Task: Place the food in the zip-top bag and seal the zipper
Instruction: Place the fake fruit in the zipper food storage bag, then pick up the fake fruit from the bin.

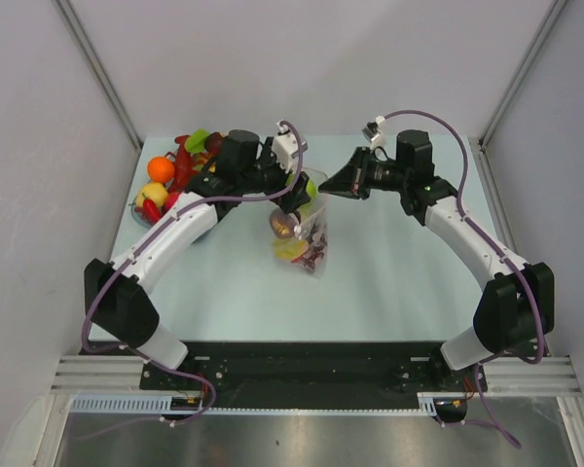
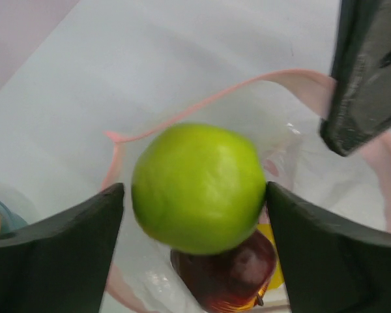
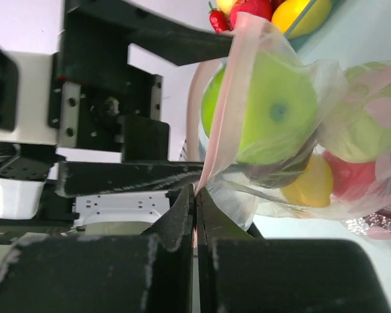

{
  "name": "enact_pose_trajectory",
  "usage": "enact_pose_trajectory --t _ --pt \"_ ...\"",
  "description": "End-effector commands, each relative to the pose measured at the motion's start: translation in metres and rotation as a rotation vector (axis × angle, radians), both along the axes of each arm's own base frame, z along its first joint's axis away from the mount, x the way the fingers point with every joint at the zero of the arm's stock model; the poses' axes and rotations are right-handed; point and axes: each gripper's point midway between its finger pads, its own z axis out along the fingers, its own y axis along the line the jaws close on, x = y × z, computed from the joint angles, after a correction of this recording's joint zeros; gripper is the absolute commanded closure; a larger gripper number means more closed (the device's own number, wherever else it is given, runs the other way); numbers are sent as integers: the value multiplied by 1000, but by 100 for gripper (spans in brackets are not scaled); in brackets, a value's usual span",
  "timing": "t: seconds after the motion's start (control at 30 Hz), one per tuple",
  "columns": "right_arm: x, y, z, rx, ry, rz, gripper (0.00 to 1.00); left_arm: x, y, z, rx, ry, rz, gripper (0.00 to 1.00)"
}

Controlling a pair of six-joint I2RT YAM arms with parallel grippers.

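The clear zip-top bag [image 1: 310,243] stands mid-table with its mouth open. My right gripper [image 1: 323,185] [image 3: 195,192] is shut on the pink zipper strip [image 3: 225,124] and holds the mouth up; one of its fingers [image 2: 365,72] shows in the left wrist view. My left gripper [image 1: 294,199] [image 2: 195,195] hovers over the mouth with its jaws apart. A green apple [image 2: 199,186] [image 3: 274,111] sits just past its fingertips, inside the zipper rim [image 2: 202,104], with a thin gap at the left finger. Below it in the bag lie a dark red piece [image 2: 228,274] and a yellow piece [image 3: 309,182].
A blue-rimmed dish [image 1: 141,209] at the far left holds more toy food, among it an orange [image 1: 159,168] and red and green pieces. White enclosure walls [image 1: 39,146] close in the table on three sides.
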Motion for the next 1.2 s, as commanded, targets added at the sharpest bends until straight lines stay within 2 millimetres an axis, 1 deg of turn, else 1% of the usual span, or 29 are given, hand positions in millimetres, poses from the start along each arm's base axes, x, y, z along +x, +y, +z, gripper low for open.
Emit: enact_pose_trajectory --t 0.0,0.07,0.1,0.17,0.2,0.27,0.3,0.33,0.37,0.4,0.43,0.47,0.5,0.53,0.57,0.6,0.63,0.67,0.73,0.83,0.87,0.93,0.97,1.0,1.03,1.07,1.1,1.13,1.17 --pt "-1 -5 35 75 -48 27 100 7 -7 40 -92 -48 36 0" --pt "2 -10 37 81 -40 13 100 -2 -8 52 -135 -57 20 0" --pt "3 -12 37 82 -37 10 100 -14 -8 70 -169 -80 -16 0" --pt "8 -18 37 85 -26 -7 100 -23 -5 87 -198 -94 -25 0" --pt "9 -21 38 89 -17 -15 100 -32 -1 102 -228 -108 -42 0" --pt "11 -26 41 89 -36 -30 100 -31 17 119 -303 -82 7 0" --pt "13 -27 39 68 -72 -32 100 -31 27 134 -342 -104 27 0" --pt "14 -30 28 30 -49 -58 100 -20 49 137 -391 -59 103 1" --pt "14 -33 22 -2 -52 -77 100 -14 62 138 -399 -55 150 1" --pt "19 -37 12 -52 -76 -101 100 -8 76 133 -387 -42 203 1" --pt "17 -39 2 -80 -43 -108 100 4 99 123 -352 -49 280 0" --pt "18 -41 -2 -98 -43 -116 100 9 111 115 -326 -39 321 0" --pt "18 -42 -4 -112 -46 -123 100 10 124 97 -292 18 367 0" --pt "18 -43 -7 -132 -67 -121 100 19 146 79 -274 65 425 1" --pt "18 -45 -8 -150 -79 -127 100 22 157 69 -265 94 456 1" --pt "19 -43 -2 -180 -113 -142 100 21 169 56 -248 140 495 2" --pt "15 -43 -2 -204 -118 -125 100 25 190 43 -231 161 547 3" --pt "12 -40 6 -192 -131 -110 100 28 195 31 -205 184 560 4" --pt "2 -36 37 -131 -195 -83 100 29 228 11 -133 206 630 7" --pt "-14 -34 77 -25 -265 -52 100 26 249 -17 -41 234 677 8" --pt "-16 -33 82 -19 -281 -47 100 25 251 -28 -12 261 685 9" --pt "-16 -30 69 -56 -266 -39 100 25 257 -41 30 276 692 11" --pt "-14 -30 65 -47 -203 -49 100 26 259 -47 44 285 690 11" --pt "-17 -26 70 -16 -208 -13 100 29 257 -50 48 295 668 11" --pt "-16 -27 64 -44 -213 -20 100 28 250 -50 37 305 623 11" --pt "-10 -29 51 -104 -217 -48 100 23 241 -49 17 332 573 11" --pt "-7 -37 30 -173 -199 -56 100 16 216 -35 -75 342 446 11" --pt "-5 -38 19 -184 -162 -44 100 12 205 -28 -128 351 407 10" --pt "3 -43 4 -218 -121 -64 100 12 196 -16 -169 311 368 4"
